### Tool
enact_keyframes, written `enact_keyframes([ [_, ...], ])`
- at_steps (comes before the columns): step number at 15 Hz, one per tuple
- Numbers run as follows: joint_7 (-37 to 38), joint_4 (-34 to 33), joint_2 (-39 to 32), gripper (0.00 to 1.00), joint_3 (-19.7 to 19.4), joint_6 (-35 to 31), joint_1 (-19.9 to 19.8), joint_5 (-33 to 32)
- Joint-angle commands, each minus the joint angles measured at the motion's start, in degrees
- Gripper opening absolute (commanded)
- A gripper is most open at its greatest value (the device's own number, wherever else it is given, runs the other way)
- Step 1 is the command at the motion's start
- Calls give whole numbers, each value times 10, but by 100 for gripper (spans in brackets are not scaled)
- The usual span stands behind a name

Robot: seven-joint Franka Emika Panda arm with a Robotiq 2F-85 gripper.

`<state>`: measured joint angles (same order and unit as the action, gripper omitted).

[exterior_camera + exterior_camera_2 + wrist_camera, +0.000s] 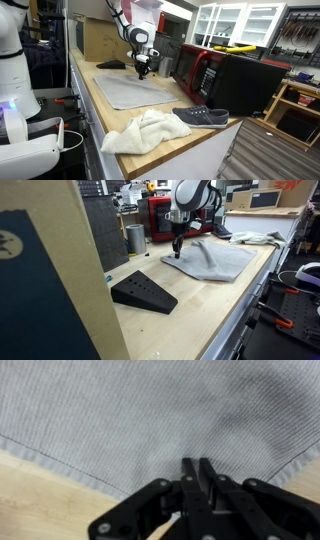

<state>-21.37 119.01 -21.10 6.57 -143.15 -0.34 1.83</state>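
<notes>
Cloth (120, 410) under my gripper (197, 464), tips touching it by its edge; jaws closed, whether pinching it I can't tell; one cloth, one towel (145, 131), one shoe (203, 116)

Finely ribbed grey cloth (150, 410), edged with a darker stitched hem, against the pale blond wood of the countertop (100, 112). The gripper (197, 465) is black throughout. Also pictured: a white towel (145, 130), a dark blue-grey shoe (202, 117) with a white sole, a red-fronted black microwave (205, 68) and a matte black wedge (143, 290).
</notes>
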Motion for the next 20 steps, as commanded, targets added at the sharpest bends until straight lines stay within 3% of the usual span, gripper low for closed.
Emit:
enact_keyframes([
  [1, -7, -25, -22, 0, 7, 8, 4, -12],
  [11, -5, -54, -54, 0, 16, -14, 29, -48],
  [16, -25, -41, -25, 0, 33, -19, 19, -37],
  [17, -30, -27, -7, 26, 36, -21, 14, -34],
  [18, -35, -17, 9, 27, 37, -21, 10, -31],
  [20, -29, 10, 54, 40, 32, -3, -2, -22],
])
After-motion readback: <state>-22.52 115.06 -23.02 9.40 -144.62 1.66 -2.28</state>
